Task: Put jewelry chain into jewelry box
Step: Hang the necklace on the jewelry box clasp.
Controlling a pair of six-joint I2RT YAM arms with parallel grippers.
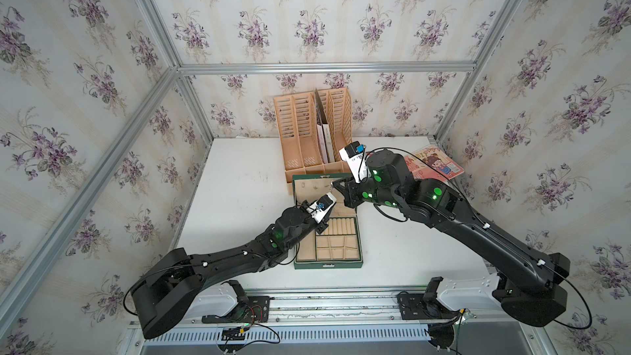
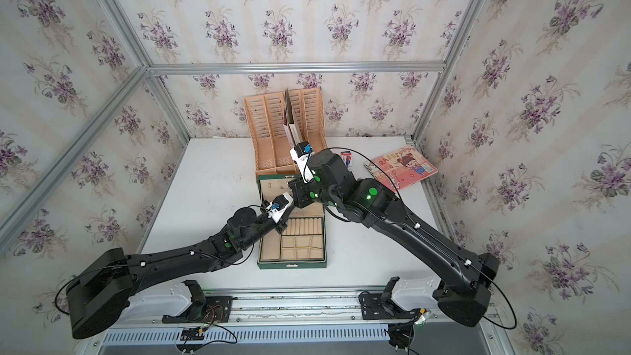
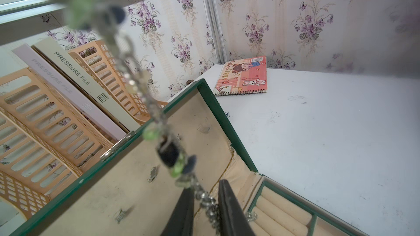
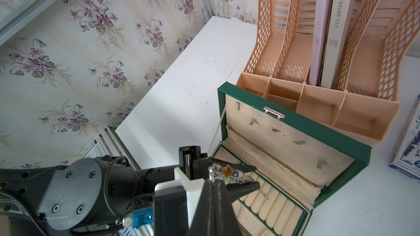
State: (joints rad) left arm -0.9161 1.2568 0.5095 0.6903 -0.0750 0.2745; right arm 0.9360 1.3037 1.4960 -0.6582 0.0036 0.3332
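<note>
The chain (image 3: 168, 154) hangs in the air over the open box (image 1: 327, 265), not yet inside it. The right gripper (image 4: 214, 181) has its fingers pressed together on the upper end, and from there the chain drops slantwise in front of the raised lid (image 3: 127, 185) toward the row of ring rolls (image 3: 279, 210); the lowest links hang well above those rolls. The left gripper (image 3: 203, 187) sits lower over the box with its fingers a little apart, one on each side of the chain's lower stretch, not visibly pinching it.

The step in hand looks like taking a second hold lower down so the loose length can be steered into the box. The left fingers should meet on plain links just under the cluster of green and dark charms (image 3: 151, 133), not on a charm, which could slip or twist out. Once both ends are held, the two grippers should move together and leave some slack, since pulling apart would strain the thin links. Lower it over one of the open compartments (image 1: 338, 251), let the tail pile up first, and release the top last, staying off the lid so it doesn't tip shut
</note>
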